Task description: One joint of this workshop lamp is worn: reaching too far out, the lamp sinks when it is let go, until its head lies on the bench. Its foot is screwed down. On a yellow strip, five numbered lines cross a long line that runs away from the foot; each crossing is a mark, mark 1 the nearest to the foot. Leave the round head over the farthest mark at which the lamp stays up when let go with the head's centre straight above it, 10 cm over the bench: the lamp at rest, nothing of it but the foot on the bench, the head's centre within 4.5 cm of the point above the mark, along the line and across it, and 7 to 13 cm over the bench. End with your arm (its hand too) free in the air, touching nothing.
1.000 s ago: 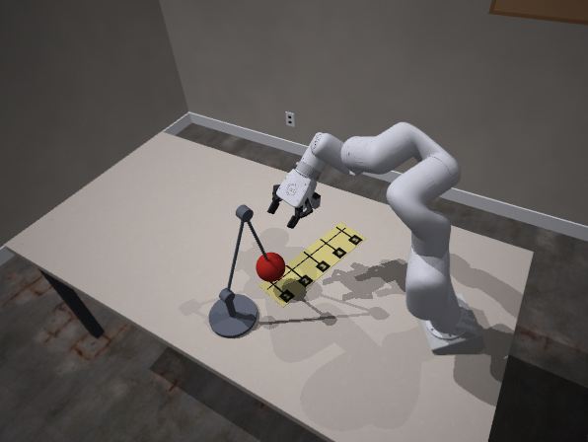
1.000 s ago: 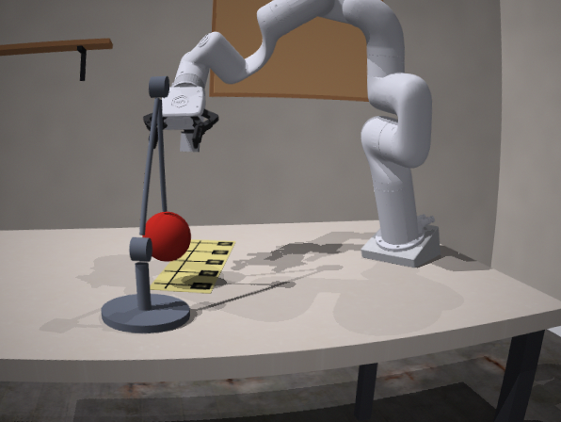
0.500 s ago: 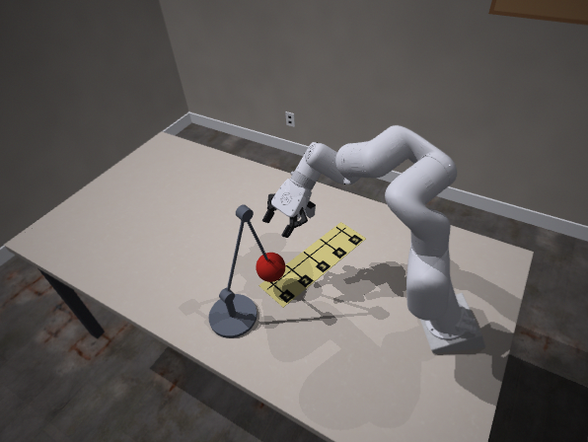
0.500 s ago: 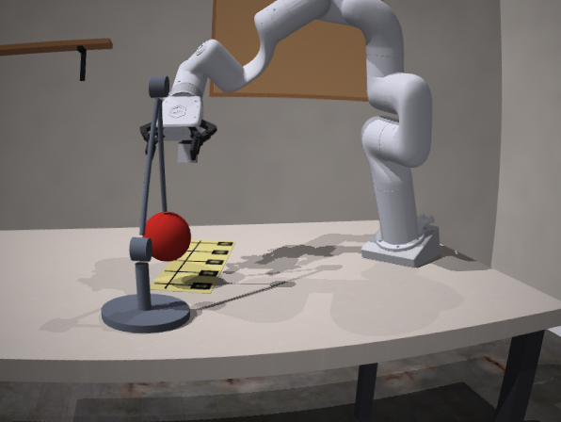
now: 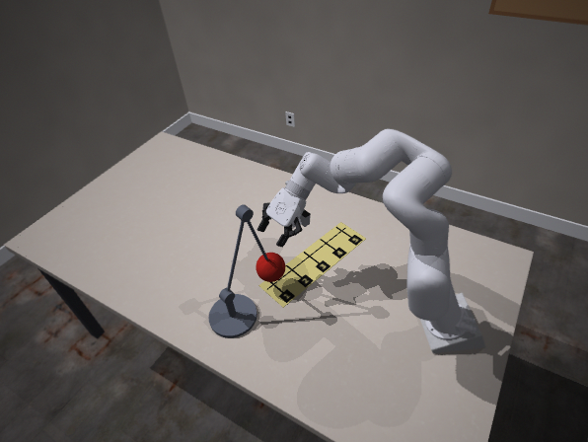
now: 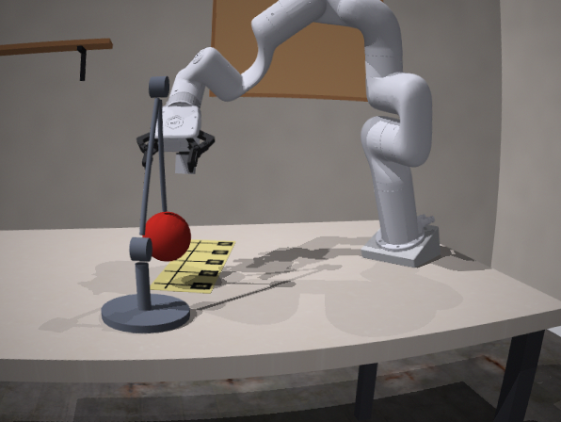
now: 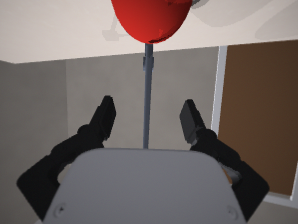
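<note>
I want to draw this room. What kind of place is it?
Probably a workshop: a white robot arm bolted to a long bench, a jointed lamp, and a wall shelf.

Our arm (image 5: 424, 197) rises from its base (image 5: 471, 342) near the right edge of the bench, climbs upright, folds back at the elbow, then reaches out and down toward the middle of the surface. Our wrist (image 6: 185, 96) tips downward, so the white gripper body points at the bench from well above it. Our gripper (image 5: 282, 231) stands fully open with nothing between the jaws; in the wrist view both dark fingers splay wide, well apart from each other, and touch nothing.
</note>
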`<state>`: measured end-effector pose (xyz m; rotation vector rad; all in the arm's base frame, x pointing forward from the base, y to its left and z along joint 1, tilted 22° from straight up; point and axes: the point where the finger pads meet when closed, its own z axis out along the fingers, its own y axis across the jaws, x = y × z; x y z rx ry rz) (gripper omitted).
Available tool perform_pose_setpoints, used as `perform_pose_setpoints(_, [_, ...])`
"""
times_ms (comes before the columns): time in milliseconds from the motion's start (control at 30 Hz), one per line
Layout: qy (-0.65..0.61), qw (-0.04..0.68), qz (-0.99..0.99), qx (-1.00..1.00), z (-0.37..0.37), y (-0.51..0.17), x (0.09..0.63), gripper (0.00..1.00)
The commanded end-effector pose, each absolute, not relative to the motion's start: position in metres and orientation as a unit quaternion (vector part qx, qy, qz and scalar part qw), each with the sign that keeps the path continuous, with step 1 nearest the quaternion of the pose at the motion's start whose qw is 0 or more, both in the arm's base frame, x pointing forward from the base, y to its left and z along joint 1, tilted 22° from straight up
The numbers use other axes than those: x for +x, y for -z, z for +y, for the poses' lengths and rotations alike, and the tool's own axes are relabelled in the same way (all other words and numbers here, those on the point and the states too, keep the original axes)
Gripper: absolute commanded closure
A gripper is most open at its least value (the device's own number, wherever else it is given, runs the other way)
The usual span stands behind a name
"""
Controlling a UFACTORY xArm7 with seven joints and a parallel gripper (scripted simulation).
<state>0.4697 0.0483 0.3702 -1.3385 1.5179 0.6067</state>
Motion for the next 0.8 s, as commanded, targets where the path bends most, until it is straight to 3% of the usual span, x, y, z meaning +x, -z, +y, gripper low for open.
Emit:
perform_pose_setpoints(0, [-0.249,0.494,0.624,-0.552,0.055,-0.368,0.473,0.00])
perform_pose_setpoints(767, [-0.251,0.495,0.623,-0.551,0.091,-0.352,0.487,0.00])
